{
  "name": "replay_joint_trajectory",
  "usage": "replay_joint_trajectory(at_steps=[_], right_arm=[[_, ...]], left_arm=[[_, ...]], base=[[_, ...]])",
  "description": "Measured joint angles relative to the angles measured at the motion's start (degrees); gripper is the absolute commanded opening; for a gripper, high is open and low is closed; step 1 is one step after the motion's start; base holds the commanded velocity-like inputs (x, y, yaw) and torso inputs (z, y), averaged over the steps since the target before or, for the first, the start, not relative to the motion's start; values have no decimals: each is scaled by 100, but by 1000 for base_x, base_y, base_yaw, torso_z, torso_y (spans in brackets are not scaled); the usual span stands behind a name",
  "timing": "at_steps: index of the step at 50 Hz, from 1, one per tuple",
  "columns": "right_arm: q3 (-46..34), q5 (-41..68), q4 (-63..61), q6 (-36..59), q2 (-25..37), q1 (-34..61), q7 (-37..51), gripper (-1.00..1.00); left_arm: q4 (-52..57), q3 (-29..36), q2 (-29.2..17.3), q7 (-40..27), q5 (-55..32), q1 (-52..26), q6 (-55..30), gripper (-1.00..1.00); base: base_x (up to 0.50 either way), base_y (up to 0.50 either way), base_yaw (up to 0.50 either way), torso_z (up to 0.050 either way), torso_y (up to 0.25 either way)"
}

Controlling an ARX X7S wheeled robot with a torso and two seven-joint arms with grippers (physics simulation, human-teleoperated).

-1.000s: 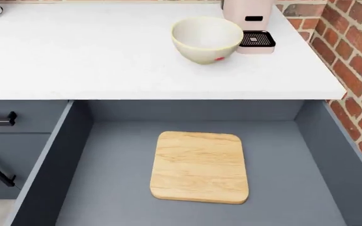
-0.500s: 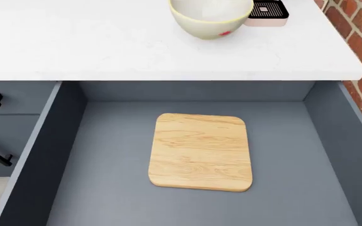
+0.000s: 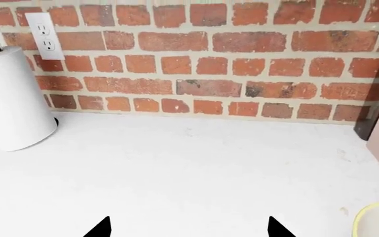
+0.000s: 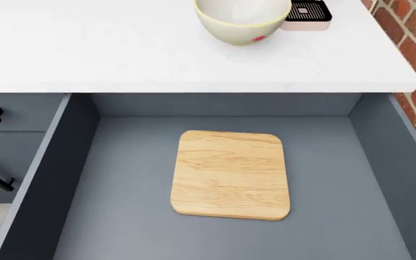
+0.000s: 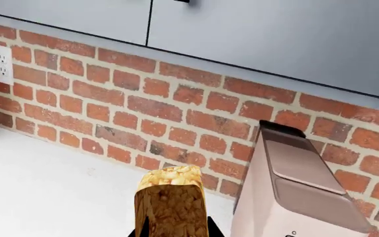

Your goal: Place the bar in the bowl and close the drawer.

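Right hand (image 5: 171, 232) pinches the bar (image 5: 171, 202) beside the pink appliance (image 5: 301, 192); left hand (image 3: 188, 228) spread

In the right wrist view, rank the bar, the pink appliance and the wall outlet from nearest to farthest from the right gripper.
1. The bar: held upright at the right gripper's fingers, at the lower edge.
2. The pink appliance: just beside the bar, against the brick wall.
3. The wall outlet: far across the counter, on the bricks.

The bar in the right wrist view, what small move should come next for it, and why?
Probably carry the bar, which seems held by the right gripper, over the bowl and lower it in. The bowl looks empty on the counter, and the drawer below stands open, holding only a cutting board.
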Motion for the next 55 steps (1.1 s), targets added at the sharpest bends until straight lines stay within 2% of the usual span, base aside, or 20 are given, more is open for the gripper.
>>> replay_joint_trajectory(at_steps=[9, 13, 32, 55], right_arm=[[787, -719, -307, 190, -1, 19, -33, -100], [952, -875, -409, 255, -3, 39, -40, -100], [853, -779, -391, 261, -1, 29, 11, -100], [1956, -888, -650, 129, -1, 26, 27, -100]], left_arm=[[-199, 65, 103, 114, 139, -207, 4, 100], [-172, 63, 108, 91, 183, -279, -18, 100], [-185, 26, 142, 56, 284, -277, -17, 100], [-251, -114, 156, 44, 327, -326, -44, 100]], base=[[0, 0, 0, 0, -9], [0, 0, 0, 0, -250], [-1, 0, 0, 0, -244], [0, 0, 0, 0, 0]])
